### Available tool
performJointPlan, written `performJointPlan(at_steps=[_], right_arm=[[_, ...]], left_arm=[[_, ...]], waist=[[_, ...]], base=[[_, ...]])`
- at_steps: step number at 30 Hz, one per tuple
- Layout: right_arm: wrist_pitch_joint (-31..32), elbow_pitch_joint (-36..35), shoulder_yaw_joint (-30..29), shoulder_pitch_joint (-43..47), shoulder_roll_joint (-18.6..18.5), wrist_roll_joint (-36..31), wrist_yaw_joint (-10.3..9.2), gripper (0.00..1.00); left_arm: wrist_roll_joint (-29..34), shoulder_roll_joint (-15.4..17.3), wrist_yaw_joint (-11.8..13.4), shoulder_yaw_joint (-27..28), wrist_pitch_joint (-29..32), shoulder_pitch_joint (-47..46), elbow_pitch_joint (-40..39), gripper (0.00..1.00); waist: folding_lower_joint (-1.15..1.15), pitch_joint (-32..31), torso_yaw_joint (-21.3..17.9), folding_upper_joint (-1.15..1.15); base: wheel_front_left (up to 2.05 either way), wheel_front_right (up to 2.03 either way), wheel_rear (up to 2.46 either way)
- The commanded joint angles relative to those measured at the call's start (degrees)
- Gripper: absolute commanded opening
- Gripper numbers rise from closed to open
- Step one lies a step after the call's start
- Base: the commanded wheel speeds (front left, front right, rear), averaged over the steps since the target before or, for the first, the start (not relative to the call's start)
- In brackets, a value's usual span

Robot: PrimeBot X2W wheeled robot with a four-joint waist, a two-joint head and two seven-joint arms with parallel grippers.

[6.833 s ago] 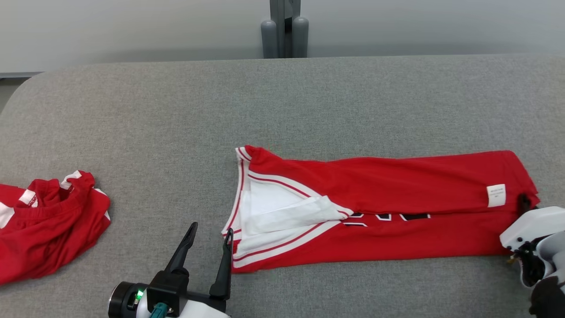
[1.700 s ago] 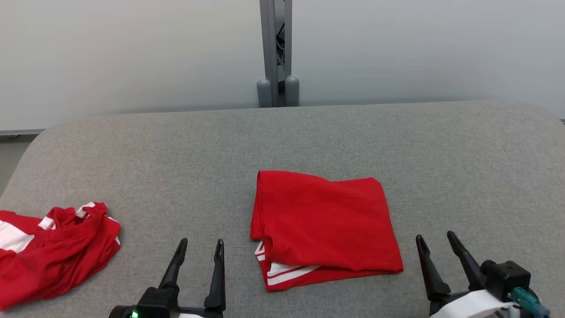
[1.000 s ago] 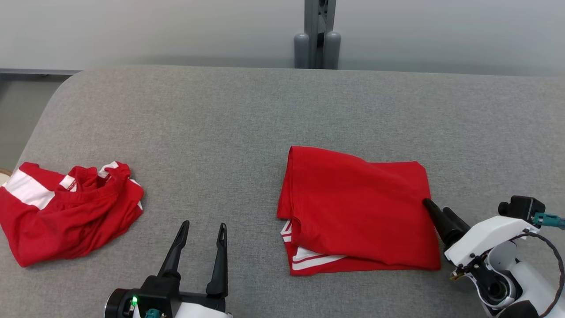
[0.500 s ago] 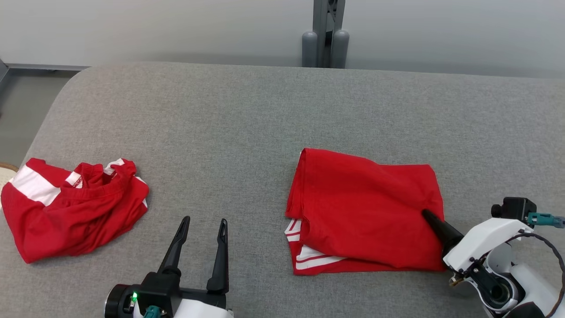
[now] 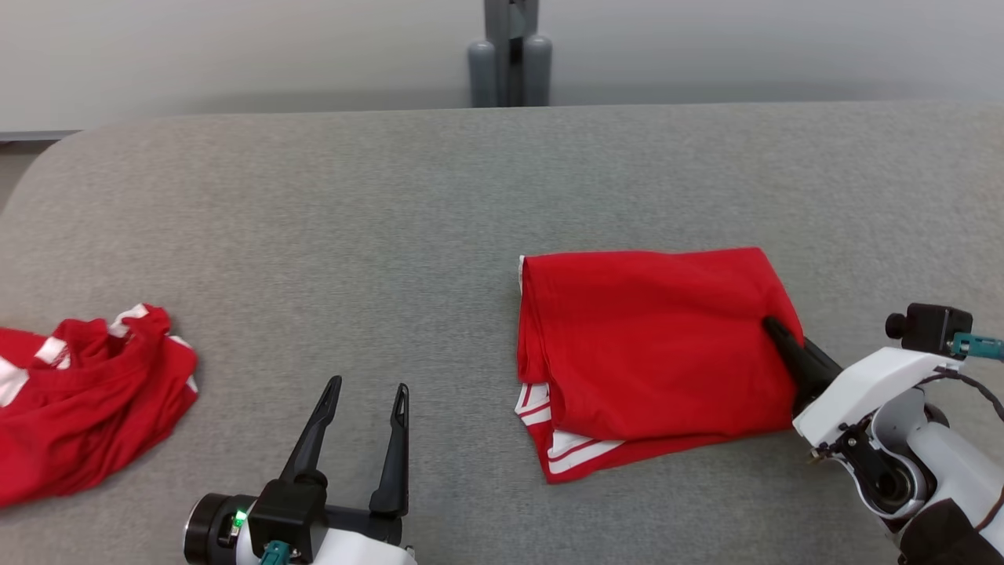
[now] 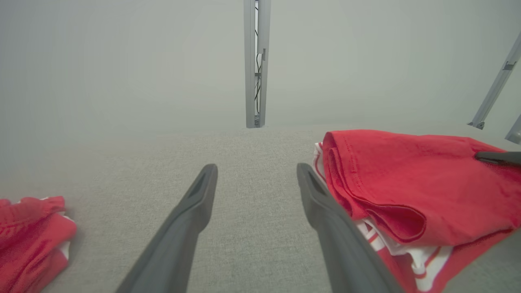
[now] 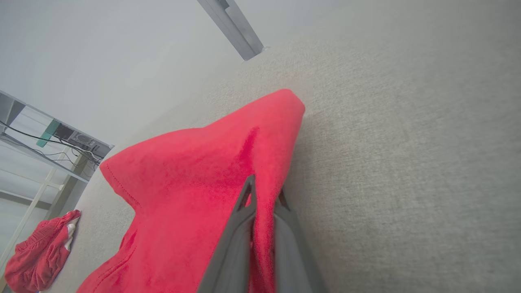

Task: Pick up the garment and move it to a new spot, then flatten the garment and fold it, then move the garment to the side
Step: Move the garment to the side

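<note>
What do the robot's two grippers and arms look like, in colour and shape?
The left gripper and right gripper each have two long, tapered black jaws and a white shell with a teal connector. A green light shows on the left; a thin dark cable loops by the right.

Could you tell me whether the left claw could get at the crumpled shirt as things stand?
Probably yes: the left claw is open and empty, and bare table lies between it and the crumpled shirt at its left.

Its forearms (image 5: 871,384) are white, fingers (image 5: 390,463) black, plugs (image 5: 973,344) teal.
</note>
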Motion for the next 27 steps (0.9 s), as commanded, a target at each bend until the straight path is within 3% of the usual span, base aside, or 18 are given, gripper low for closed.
performJointPlan(at_steps=[1, 19, 27], right_arm=[[-0.8, -0.2, 0.2, -0.9, -0.7, -0.3, -0.01, 0.00], [-8.4, 1.0, 7.4, -6.4, 0.0, 2.0, 0.00, 0.00], [-10.3, 2.8, 9.8, -10.0, -0.3, 1.8, -0.01, 0.00]], left_arm=[[0.7, 0.2, -0.2, 0.2, -0.2, -1.2, -0.2, 1.00], [4.5, 1.1, -2.6, 1.7, -0.2, -3.8, -1.9, 1.00], [6.0, 2.2, -2.7, 2.3, -0.2, -6.7, -3.8, 1.00]], waist=[[0.00, 0.9, -1.6, 0.00], [0.00, 4.8, -15.9, 0.00], [0.00, 8.3, -18.6, 0.00]], base=[[0.00, 0.00, 0.00], [0.00, 0.00, 0.00], [0.00, 0.00, 0.00]])
